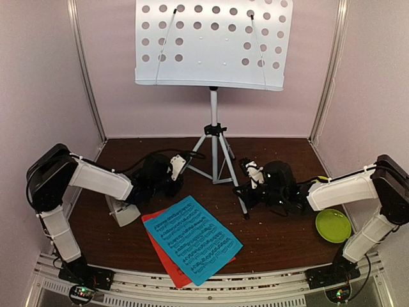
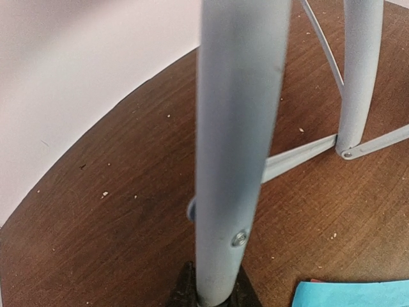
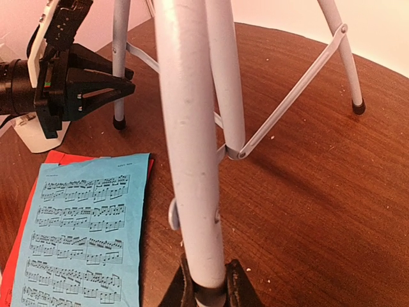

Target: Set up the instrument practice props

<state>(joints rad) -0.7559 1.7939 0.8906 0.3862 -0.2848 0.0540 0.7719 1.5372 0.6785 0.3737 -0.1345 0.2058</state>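
Mostly smooth grey tubular tripod (image 1: 215, 130), perhaps metal.

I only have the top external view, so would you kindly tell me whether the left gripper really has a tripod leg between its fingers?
Observer: Yes. In the left wrist view, one leg of the grey tripod sits between the fingers of the left gripper, touched on both sides.
Operator: Thank you. And the right gripper?
Observer: The right gripper is closed on another leg in the same way.
Operator: Is the free leg down?
Observer: In the right wrist view, its black foot appears to rest on the table.
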